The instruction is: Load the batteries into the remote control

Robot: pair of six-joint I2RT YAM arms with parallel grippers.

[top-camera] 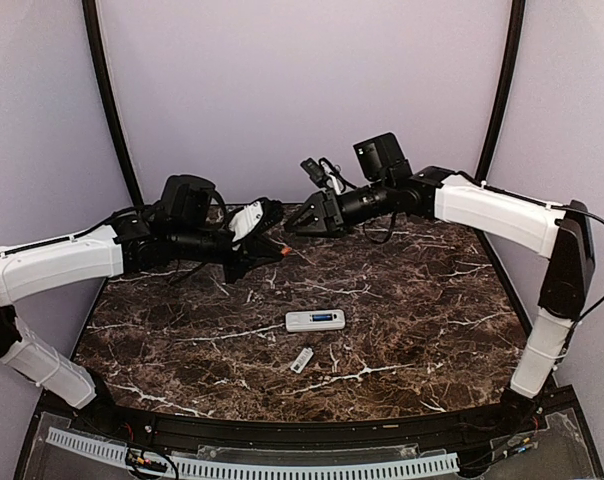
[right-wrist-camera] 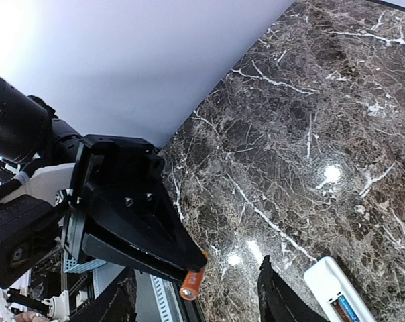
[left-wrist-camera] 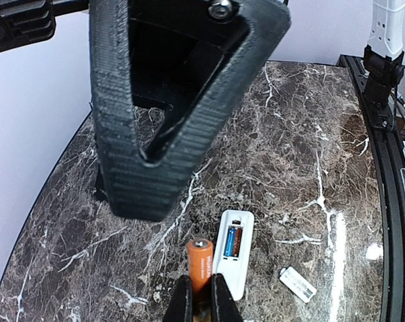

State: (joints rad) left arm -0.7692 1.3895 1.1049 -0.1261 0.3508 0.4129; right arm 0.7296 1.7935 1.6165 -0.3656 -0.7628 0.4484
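Note:
The white remote control (top-camera: 315, 320) lies face down mid-table, its battery bay open with one blue-and-brown battery (left-wrist-camera: 233, 241) inside. My left gripper (left-wrist-camera: 202, 295) is shut on an orange battery (left-wrist-camera: 201, 263) and holds it in the air at the back of the table. In the left wrist view the remote control (left-wrist-camera: 237, 275) shows just right of that battery. My right gripper (right-wrist-camera: 194, 272) is open, with its fingers wide on either side of the orange battery (right-wrist-camera: 192, 285) and not touching it. In the top view the right gripper (top-camera: 294, 224) faces the left gripper (top-camera: 272, 250) tip to tip.
A small flat white loose piece (top-camera: 301, 360) lies on the dark marble table (top-camera: 432, 330) just in front of the remote control. Purple walls close the back and sides. A black rail with a white cable duct (top-camera: 282, 466) runs along the near edge.

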